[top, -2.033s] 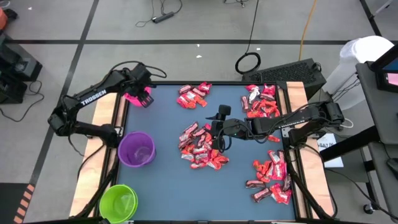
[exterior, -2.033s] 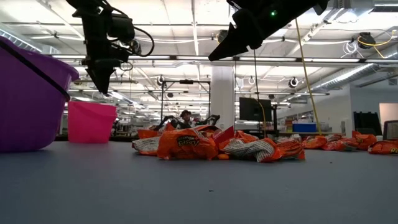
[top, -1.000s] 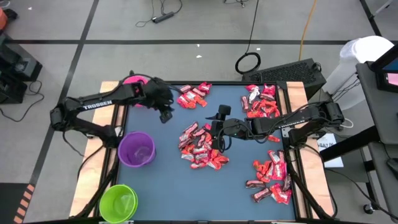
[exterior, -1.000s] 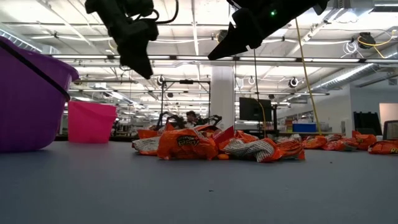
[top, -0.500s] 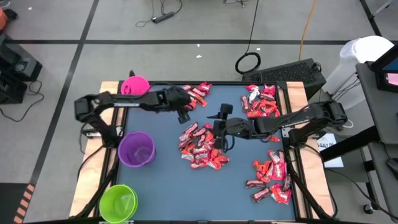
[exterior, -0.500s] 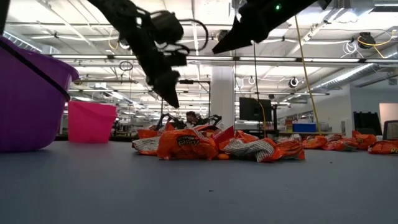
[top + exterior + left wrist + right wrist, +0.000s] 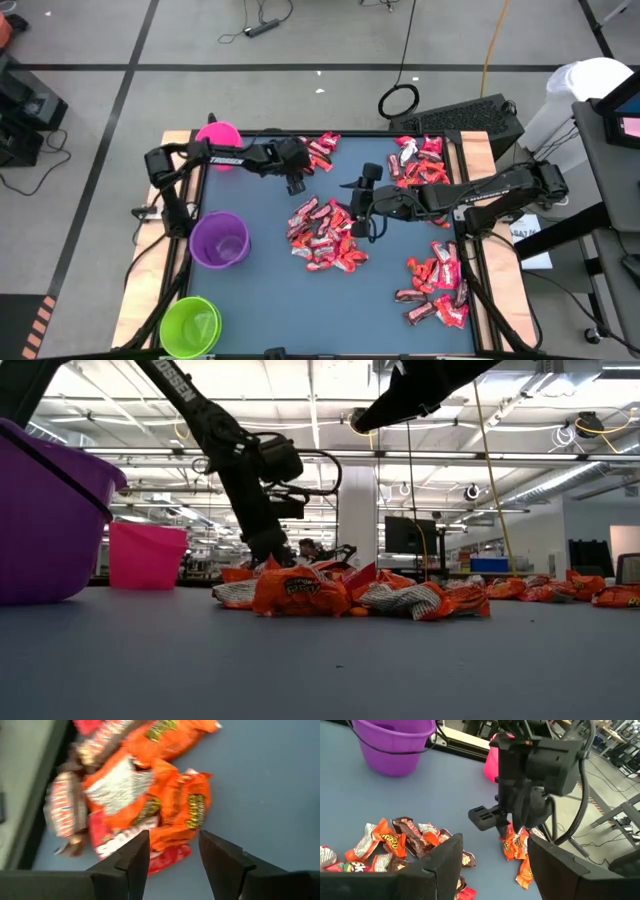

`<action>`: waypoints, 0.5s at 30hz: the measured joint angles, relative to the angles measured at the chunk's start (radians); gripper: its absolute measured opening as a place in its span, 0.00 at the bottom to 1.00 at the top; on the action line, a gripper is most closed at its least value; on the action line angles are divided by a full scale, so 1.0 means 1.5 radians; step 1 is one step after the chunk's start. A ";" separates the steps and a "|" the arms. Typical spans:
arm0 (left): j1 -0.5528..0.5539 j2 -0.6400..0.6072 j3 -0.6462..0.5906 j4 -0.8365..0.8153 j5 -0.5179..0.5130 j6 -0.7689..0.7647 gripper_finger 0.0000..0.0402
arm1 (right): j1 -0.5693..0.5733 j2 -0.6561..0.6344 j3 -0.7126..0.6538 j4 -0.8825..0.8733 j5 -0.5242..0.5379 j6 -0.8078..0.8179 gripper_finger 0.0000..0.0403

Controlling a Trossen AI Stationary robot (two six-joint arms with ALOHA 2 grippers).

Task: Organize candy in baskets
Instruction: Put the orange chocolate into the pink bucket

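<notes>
Your green basket [image 7: 190, 325] is sitting at the near left corner of the table [image 7: 270, 300], with the purple basket [image 7: 220, 240] just behind it along the left edge. Neither is showing any candy inside from above.

Near the right edge, a pile of candy [image 7: 437, 290] is lying loose on the mat. The largest pile [image 7: 325, 232] is sitting at the table's middle, well apart from all three baskets.

Your right gripper [image 7: 368, 203] is hovering over the far right side of that middle pile. Its fingers [image 7: 445, 865] are standing apart in the wrist view, with nothing between them.

Farther back, your left gripper [image 7: 295, 183] is reaching low at the near edge of the far-left candy pile [image 7: 315, 153]. In the low view it is coming down right at the candy, though you cannot tell there whether it is touching. Its fingers [image 7: 135, 857] are spread in the wrist view, framing orange wrappers [image 7: 175, 810] lying on the mat, and are gripping nothing.

A fourth pile [image 7: 420, 163] is lying at the far right of the table.

The pink basket [image 7: 218, 135] is standing at the far left corner, beside the left arm's upper link. Its inside is not showing clearly.
</notes>
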 joint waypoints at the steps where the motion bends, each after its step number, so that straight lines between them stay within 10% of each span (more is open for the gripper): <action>1: 0.004 0.006 0.000 0.009 0.004 0.007 0.44 | 0.000 0.000 0.000 -0.001 0.000 0.004 0.52; 9: 0.019 0.021 0.001 0.038 0.065 0.033 0.43 | 0.000 0.000 0.000 -0.001 -0.002 0.007 0.52; 15: 0.019 0.021 0.001 0.038 0.069 0.029 0.24 | 0.000 0.000 0.000 -0.001 -0.002 0.006 0.52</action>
